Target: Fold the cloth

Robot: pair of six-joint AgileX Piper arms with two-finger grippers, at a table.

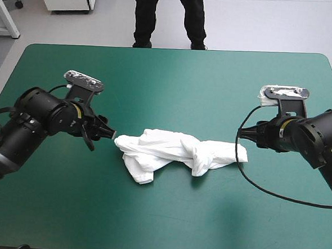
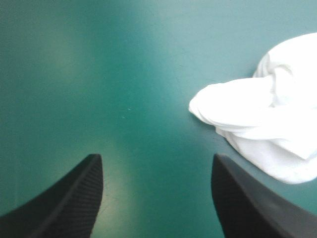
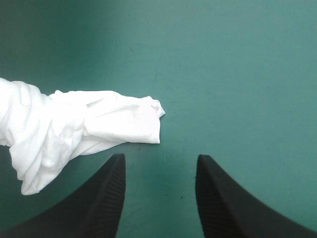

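- High view, nearest zone: the left arm enters from the table's left side and the right arm from its right. Both are held high over the teal-green cover of the table (image 1: 165, 226) and are angled inward so that they face each other.
- Left wrist view: the left gripper (image 2: 156, 157) has its black fingers (image 2: 74, 198) standing well apart and grasping nothing, with only bare cover between them.
- Ahead of that gripper and off to one side, the rounded, rolled end of the T-shirt (image 2: 262, 129) rests on the cover, outside the gap between the fingers.
- Right wrist view: the right gripper (image 3: 161, 157) is likewise released, its fingers parted over bare cover. A flat corner of the T-shirt lies just ahead of one finger, and the bunched remainder trails away to that side.
- High view, middle zone: the T-shirt lies as a crumpled, twisted white band across the table's centre, with a tight bunch toward its right half. Each end sits just beside a gripper's tips.
- High view, far zone: the table's far edge runs well apart from the T-shirt.
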